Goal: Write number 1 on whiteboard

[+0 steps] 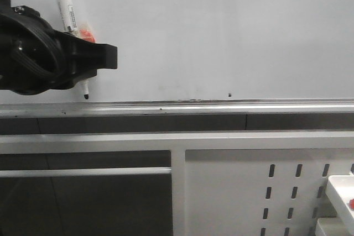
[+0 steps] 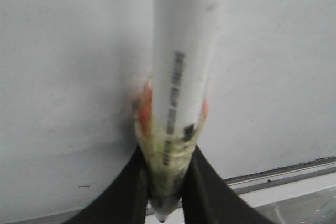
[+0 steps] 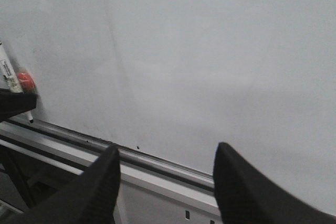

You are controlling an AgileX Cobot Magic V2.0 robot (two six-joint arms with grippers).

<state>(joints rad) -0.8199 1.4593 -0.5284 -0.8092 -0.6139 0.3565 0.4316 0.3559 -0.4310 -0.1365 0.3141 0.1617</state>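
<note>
The whiteboard (image 1: 221, 26) is glossy white-grey and fills the upper half of the front view. A silver rail (image 1: 221, 106) runs along its lower edge. No black stroke of a number 1 shows on it in any view. My left gripper (image 1: 83, 62) is at the far left, shut on a white marker (image 1: 66, 6). The marker's black cap end is up and its tip (image 1: 86, 96) points down, just above the rail. In the left wrist view the marker (image 2: 184, 66) sits between the fingers (image 2: 131, 192). My right gripper (image 3: 165, 182) is open and empty, facing the board (image 3: 210, 51).
A tiny black speck (image 1: 230, 94) sits low on the board above the rail. Below the rail is a white metal panel with slots (image 1: 249, 192). A white tray edge (image 1: 343, 192) shows at the lower right. The marker and left gripper show at the edge of the right wrist view (image 3: 8, 72).
</note>
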